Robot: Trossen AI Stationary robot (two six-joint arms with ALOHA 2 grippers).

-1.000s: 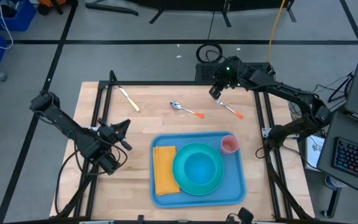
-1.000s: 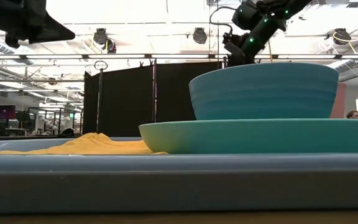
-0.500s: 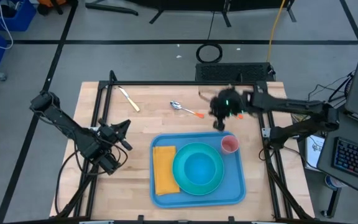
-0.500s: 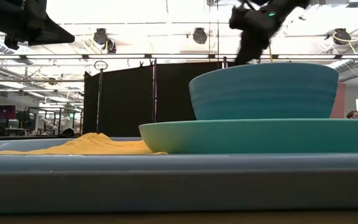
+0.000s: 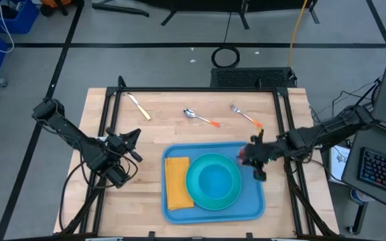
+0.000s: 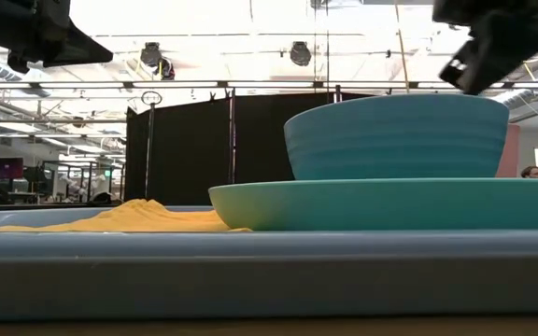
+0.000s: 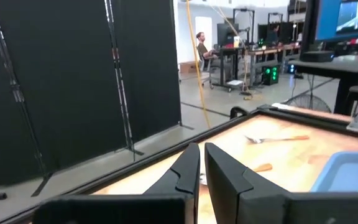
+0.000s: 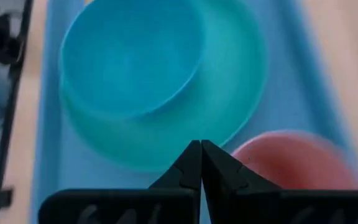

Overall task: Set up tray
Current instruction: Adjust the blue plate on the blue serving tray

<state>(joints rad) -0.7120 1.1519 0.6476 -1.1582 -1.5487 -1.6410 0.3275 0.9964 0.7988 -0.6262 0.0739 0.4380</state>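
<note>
- Hovering over the right end of the tray, my right jaws are pressed closed with nothing between them; in my right wrist view the two dark fingers meet at their tips.
- Tray — blue, rimmed, lying flat on the near half of the wooden desk, roughly centred between my two arms.
- Plate — round, teal, on the tray's middle, with a deeper blue bowl sitting on it; the low view shows the bowl stacked on the plate.
- Napkin — yellow-orange, on the tray's left part, just beside the plate.
- Cup — pink, at the tray's far right corner next to the plate; my right jaws hang above it, so the high view shows little of it.
- Spoon and fork — each with an orange handle, on the bare desk beyond the tray, well apart from it.
- Knife — pale handle, near the desk's far left corner.
- Left jaws — off the tray, above the desk's left edge; the fingers stand close together with only a thin gap, holding nothing.
- A person sits at a workstation far back in the room, seen in my left wrist view.
</note>
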